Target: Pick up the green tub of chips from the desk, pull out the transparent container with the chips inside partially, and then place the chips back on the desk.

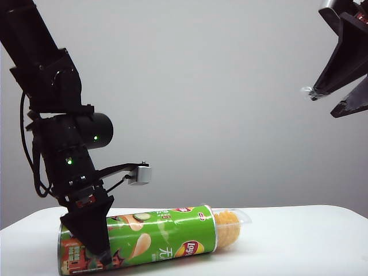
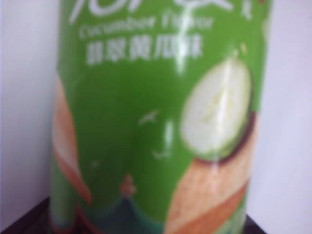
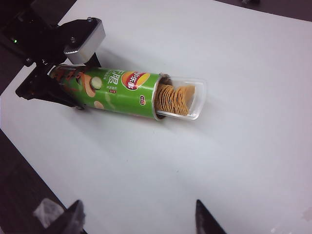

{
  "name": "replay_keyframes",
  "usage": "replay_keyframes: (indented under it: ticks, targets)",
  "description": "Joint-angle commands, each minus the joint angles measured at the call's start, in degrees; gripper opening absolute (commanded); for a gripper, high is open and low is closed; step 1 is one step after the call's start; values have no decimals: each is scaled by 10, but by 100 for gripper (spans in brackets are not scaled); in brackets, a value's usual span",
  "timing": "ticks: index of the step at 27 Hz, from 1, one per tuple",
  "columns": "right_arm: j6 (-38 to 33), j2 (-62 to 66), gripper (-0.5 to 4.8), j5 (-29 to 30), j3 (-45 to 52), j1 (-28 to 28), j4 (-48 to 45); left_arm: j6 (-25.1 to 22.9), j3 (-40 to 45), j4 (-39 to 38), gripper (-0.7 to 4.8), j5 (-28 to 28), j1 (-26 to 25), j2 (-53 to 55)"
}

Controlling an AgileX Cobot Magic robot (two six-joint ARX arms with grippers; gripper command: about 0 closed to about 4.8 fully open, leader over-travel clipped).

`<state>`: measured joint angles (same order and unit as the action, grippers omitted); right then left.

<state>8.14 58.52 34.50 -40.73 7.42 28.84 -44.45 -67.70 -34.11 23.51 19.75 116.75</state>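
The green tub of chips [image 1: 161, 236] lies on its side on the white desk [image 1: 310, 241]. From its open end the transparent container [image 1: 234, 218] sticks out partway, with the chips [image 1: 226, 229] stacked inside. My left gripper [image 1: 92, 241] straddles the tub's closed, orange-red end; its jaws stand wide on either side. In the left wrist view the tub [image 2: 146, 97] fills the picture, blurred. My right gripper [image 1: 325, 102] hangs high at the right, open and empty. The right wrist view looks down on the tub [image 3: 119, 90], the container [image 3: 195, 100] and the chips [image 3: 173, 97].
A plain grey wall stands behind the desk. In the right wrist view the desk [image 3: 219, 161] ends at a dark floor strip [image 3: 19, 195]. The left arm's silver camera box [image 3: 85, 39] sits just above the tub.
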Motion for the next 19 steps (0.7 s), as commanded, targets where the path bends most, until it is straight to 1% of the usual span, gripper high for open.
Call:
replay_keyframes:
  ticks: [1, 3, 5, 7, 8, 11, 13, 14, 15, 16, 17, 18, 19]
  targets:
    - [-2, -1, 289, 3, -2, 0, -14, 6, -1, -10, 479, -16, 16, -38]
    - [-3, -1, 289, 3, -2, 0, -17, 10, -1, -21, 479, -21, 27, -57]
    - [-3, -1, 289, 3, -2, 0, -19, 10, -1, -33, 479, -50, 40, -76]
    - [-3, -1, 289, 3, -2, 0, -19, 9, -1, -46, 479, -96, 50, -96]
    - [-3, -1, 289, 2, -2, 0, -19, 9, -1, -56, 479, -136, 57, -110]
    - [-12, -1, 288, 1, -2, 0, -19, 5, -1, -92, 479, -232, 71, -159]
    - [-31, -2, 265, 2, -3, 0, -16, 13, -1, -125, 479, -266, 75, -201]
    - [-44, -2, 233, 1, -3, 0, -14, 31, -1, -143, 479, -283, 75, -233]
    - [-56, -3, 187, 1, -3, 0, -14, 46, -1, -154, 479, -295, 75, -259]
    - [-63, -3, 125, 1, -3, -1, -14, 59, 0, -162, 479, -307, 75, -287]
    - [-69, -3, 46, 1, -3, -1, -16, 76, 0, -166, 479, -310, 74, -323]
    - [-73, -7, -5, 2, -3, -1, -19, 91, 0, -165, 479, -307, 68, -384]
    - [-87, -12, -5, 1, -3, -1, -22, 95, 0, -160, 479, -296, 61, -421]
